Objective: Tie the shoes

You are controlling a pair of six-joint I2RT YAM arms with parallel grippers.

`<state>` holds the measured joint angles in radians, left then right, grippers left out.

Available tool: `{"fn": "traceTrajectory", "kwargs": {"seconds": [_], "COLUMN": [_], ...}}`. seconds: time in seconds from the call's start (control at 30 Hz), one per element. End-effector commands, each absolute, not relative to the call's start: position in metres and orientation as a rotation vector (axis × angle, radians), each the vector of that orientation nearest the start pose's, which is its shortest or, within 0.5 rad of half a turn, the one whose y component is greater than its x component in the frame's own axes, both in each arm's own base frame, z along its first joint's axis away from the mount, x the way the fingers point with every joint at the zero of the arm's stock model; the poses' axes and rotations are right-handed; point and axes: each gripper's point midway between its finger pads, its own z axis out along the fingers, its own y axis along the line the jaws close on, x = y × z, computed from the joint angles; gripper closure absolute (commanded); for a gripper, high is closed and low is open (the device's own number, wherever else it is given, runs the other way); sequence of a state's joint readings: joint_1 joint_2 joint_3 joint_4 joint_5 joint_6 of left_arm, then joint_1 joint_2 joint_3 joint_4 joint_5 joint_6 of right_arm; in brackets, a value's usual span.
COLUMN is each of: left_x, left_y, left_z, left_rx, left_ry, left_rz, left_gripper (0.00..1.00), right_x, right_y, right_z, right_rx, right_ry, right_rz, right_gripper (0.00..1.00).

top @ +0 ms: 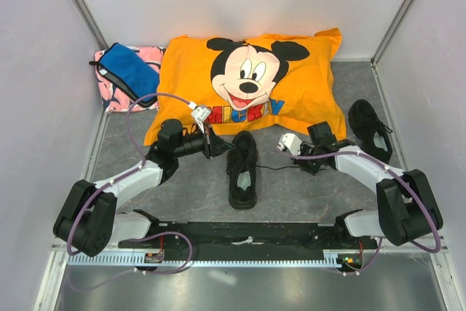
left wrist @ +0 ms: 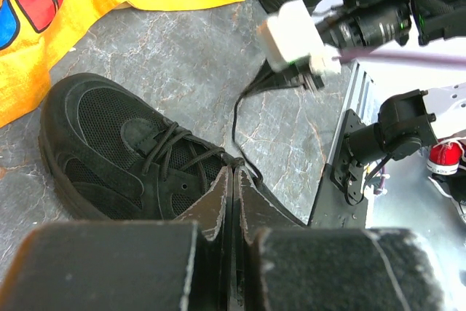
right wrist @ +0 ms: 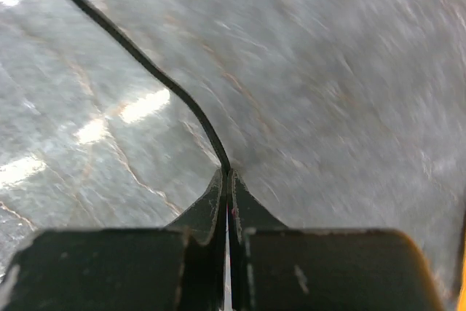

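One black shoe lies mid-table with its toe toward the pillow; it also shows in the left wrist view. The second black shoe lies at the far right. My left gripper is at the centre shoe's lacing, and its jaws are shut on a black lace there. My right gripper is right of that shoe, low over the floor, shut on the thin black lace at its tips. The lace runs slack from the shoe to the right gripper.
A big orange Mickey pillow lies behind the shoes. A blue pouch rests on a pink patterned cloth at the back left. White walls close in three sides. The arms' black base rail runs along the near edge.
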<state>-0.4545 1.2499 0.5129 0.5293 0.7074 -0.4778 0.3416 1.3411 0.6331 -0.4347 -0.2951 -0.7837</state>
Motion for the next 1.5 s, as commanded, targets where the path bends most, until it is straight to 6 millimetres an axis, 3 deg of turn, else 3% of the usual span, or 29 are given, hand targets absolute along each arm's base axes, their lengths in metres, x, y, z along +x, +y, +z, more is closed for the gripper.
{"fn": "traceTrajectory", "kwargs": {"seconds": [0.0, 0.17, 0.27, 0.33, 0.37, 0.43, 0.57, 0.83, 0.97, 1.1, 1.13, 1.23, 1.3, 1.47], "left_x": [0.255, 0.255, 0.255, 0.254, 0.254, 0.253, 0.253, 0.250, 0.250, 0.251, 0.251, 0.252, 0.253, 0.255], "left_y": [-0.265, -0.266, -0.267, -0.266, -0.266, -0.267, -0.267, -0.268, -0.269, -0.268, -0.269, -0.268, -0.268, -0.269], "left_z": [0.178, 0.181, 0.182, 0.182, 0.181, 0.181, 0.184, 0.184, 0.184, 0.184, 0.184, 0.185, 0.184, 0.182], "left_rx": [0.529, 0.534, 0.545, 0.552, 0.553, 0.553, 0.563, 0.573, 0.577, 0.573, 0.574, 0.572, 0.570, 0.561], "left_ry": [1.784, 1.774, 1.766, 1.761, 1.763, 1.763, 1.754, 1.750, 1.749, 1.752, 1.752, 1.750, 1.753, 1.758], "left_rz": [-1.267, -1.276, -1.280, -1.280, -1.282, -1.287, -1.291, -1.301, -1.302, -1.301, -1.302, -1.300, -1.297, -1.292], "left_gripper": [0.98, 0.99, 0.98, 0.98, 0.98, 0.98, 0.98, 0.98, 0.99, 0.98, 0.98, 0.98, 0.99, 0.99], "right_x": [0.288, 0.336, 0.353, 0.355, 0.361, 0.359, 0.353, 0.343, 0.332, 0.319, 0.320, 0.319, 0.323, 0.321], "right_y": [0.109, 0.135, 0.157, 0.178, 0.187, 0.214, 0.274, 0.352, 0.380, 0.391, 0.392, 0.378, 0.361, 0.324], "right_z": [0.063, 0.138, 0.167, 0.168, 0.179, 0.175, 0.187, 0.202, 0.183, 0.172, 0.174, 0.177, 0.190, 0.210], "right_rx": [-1.203, -1.063, -1.066, -1.115, -1.118, -1.172, -1.242, -1.223, -1.233, -1.229, -1.221, -1.194, -1.144, -1.061], "right_ry": [2.175, 2.010, 1.933, 1.904, 1.876, 1.859, 1.764, 1.713, 1.750, 1.812, 1.820, 1.859, 1.871, 1.910], "right_rz": [0.263, 0.335, 0.396, 0.435, 0.443, 0.491, 0.574, 0.734, 0.830, 0.937, 0.942, 0.943, 0.943, 0.999], "right_gripper": [1.00, 1.00, 1.00, 1.00, 1.00, 1.00, 1.00, 1.00, 1.00, 0.91, 0.71, 0.47, 0.46, 0.58]}}
